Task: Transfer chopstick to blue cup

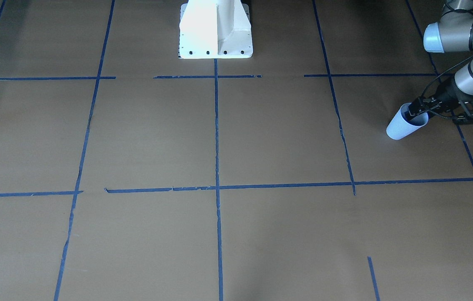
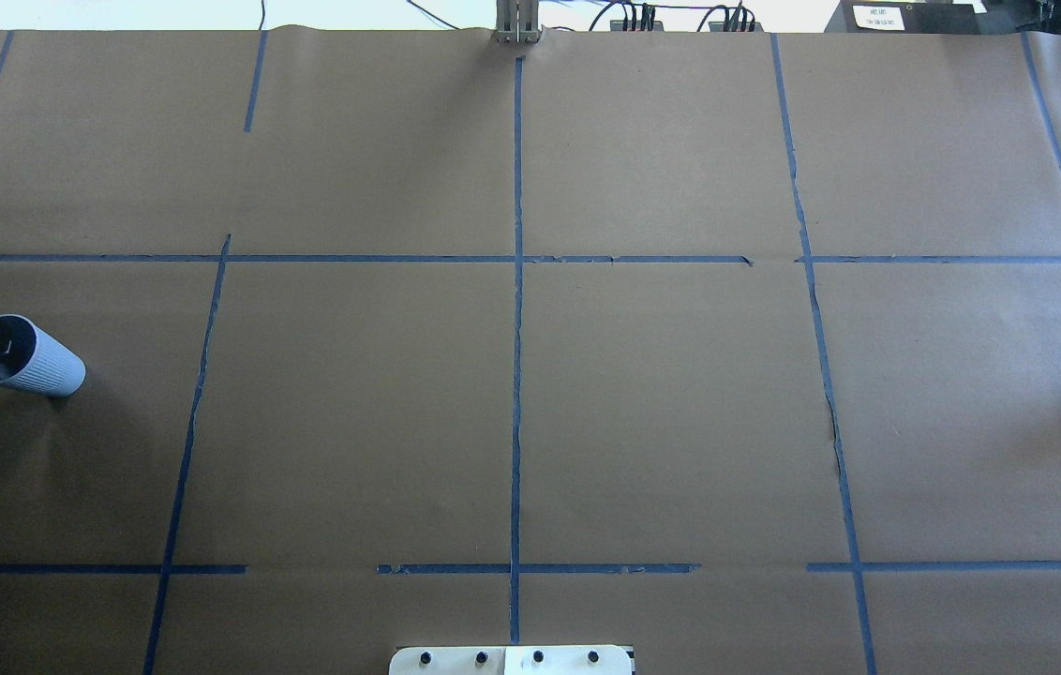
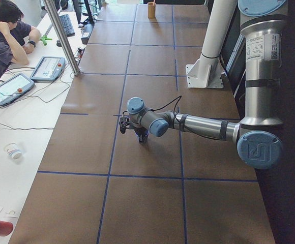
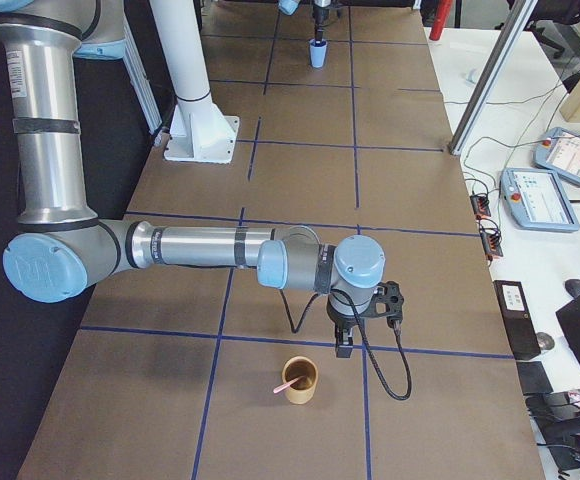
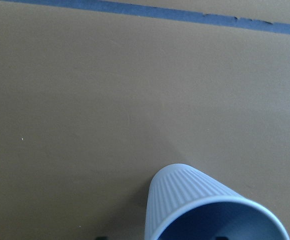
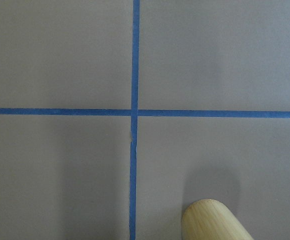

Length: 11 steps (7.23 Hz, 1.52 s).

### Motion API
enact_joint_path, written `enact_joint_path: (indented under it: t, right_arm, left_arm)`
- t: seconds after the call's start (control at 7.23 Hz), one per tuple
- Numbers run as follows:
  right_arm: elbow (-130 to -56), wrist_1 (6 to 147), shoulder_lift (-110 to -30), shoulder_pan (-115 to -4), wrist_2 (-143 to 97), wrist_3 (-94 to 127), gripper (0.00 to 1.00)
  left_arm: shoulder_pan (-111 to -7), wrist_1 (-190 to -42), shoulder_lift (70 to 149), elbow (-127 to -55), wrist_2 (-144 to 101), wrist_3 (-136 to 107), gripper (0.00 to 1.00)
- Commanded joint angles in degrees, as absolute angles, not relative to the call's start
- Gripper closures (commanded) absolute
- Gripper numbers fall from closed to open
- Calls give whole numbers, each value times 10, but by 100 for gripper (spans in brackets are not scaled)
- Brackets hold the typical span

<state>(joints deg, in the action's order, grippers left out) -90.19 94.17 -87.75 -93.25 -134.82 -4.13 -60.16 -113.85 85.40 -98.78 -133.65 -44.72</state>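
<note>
Ribbed and tapered, blue cup (image 1: 401,127) not yet tight by its rim in left end effector (image 1: 413,112), still closing.

We see soft, even light across the bench (image 2: 662,403); the white pedestal (image 1: 215,29) is blown out by glare. The overhead view dims toward its left and right edges. The blue cup (image 5: 195,195) throws a faint, diffuse shadow.

Place: robotics lab.
Desk: long brown paper-covered desk (image 2: 680,422), gridded with blue tape lines (image 2: 516,375).
Mount: white metal pedestal (image 1: 215,29), bolted down at the desk edge.
Machine: silver jointed robot arm with pale-blue caps (image 4: 190,245).
Controls: two grey touchscreen teach pendants (image 4: 540,198) on a white side bench (image 3: 15,127), cables trailing.
People: dark-haired seated operator (image 3: 5,30) at the bench.
</note>
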Motion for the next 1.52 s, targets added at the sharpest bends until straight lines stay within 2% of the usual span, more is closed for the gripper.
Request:
enact_joint_path:
  t: [0.0,0.28,0.55,0.69,0.83,1.11,1.38]
  right_arm:
    - [-903,941,-878,-933,-1348,-41,0]
    - [-914,942,-878,-933,-1348,-41,0]
    - [-922,941,-880,-933,-1348,-43,0]
    - [-925,941,-883,-933,-1347,-43,0]
    - [-933,941,-884,-933,-1347,-43,0]
    - [-934,940,-899,-933,-1345,-51,0]
    - [-933,940,-902,-933,-1346,-50,0]
  left_arm:
    - [-601,-1136,856,-994,-1335,-449,92]
    - [-605,-1122,863,-1017,-1346,-452,100]
    - [-608,-949,913,-1107,-1359,-453,100]
    - [-608,-822,976,-1159,-1359,-454,100]
    - [-600,-730,1070,-1175,-1360,-523,100]
    - [-471,-720,1201,-1156,-1354,-736,100]
    - [-374,-790,1303,-1069,-1261,-860,100]
